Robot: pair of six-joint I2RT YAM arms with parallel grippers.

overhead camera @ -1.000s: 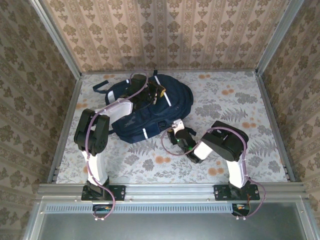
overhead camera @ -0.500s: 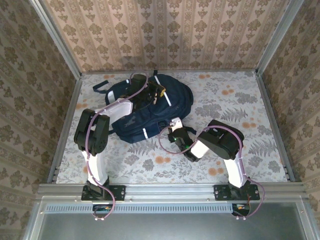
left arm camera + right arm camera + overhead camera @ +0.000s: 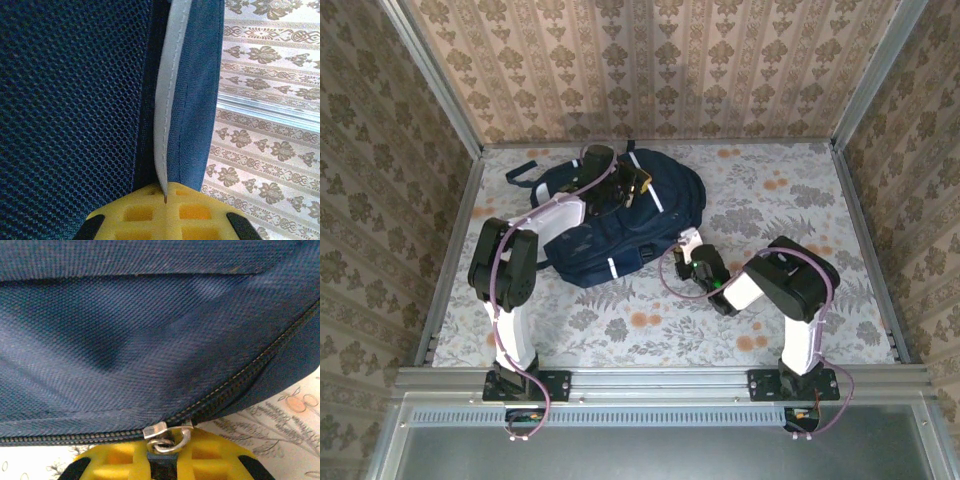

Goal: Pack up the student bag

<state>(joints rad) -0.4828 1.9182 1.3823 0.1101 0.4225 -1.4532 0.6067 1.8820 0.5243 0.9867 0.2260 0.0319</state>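
The student bag (image 3: 610,225), dark navy with thin white stripes, lies flat at the back left of the table. My left gripper (image 3: 636,186) rests on its upper part. In the left wrist view the left gripper (image 3: 165,194) is shut on a pale grey strip (image 3: 169,90) that runs between blue mesh (image 3: 65,100) and plain navy cloth. My right gripper (image 3: 684,250) sits at the bag's lower right edge. The right wrist view shows the right gripper (image 3: 167,444) shut on the metal zipper pull (image 3: 169,436), with the zipper track (image 3: 240,376) open to the left of it and closed to the right.
Dark straps (image 3: 523,170) trail from the bag toward the back left corner. Patterned walls (image 3: 650,70) and metal rails (image 3: 448,270) fence the table. Floral tabletop (image 3: 790,200) spreads to the right of the bag.
The right gripper has closed on the zipper pull. Its arm has swung to the right along the bag's edge. The left arm has stayed still.
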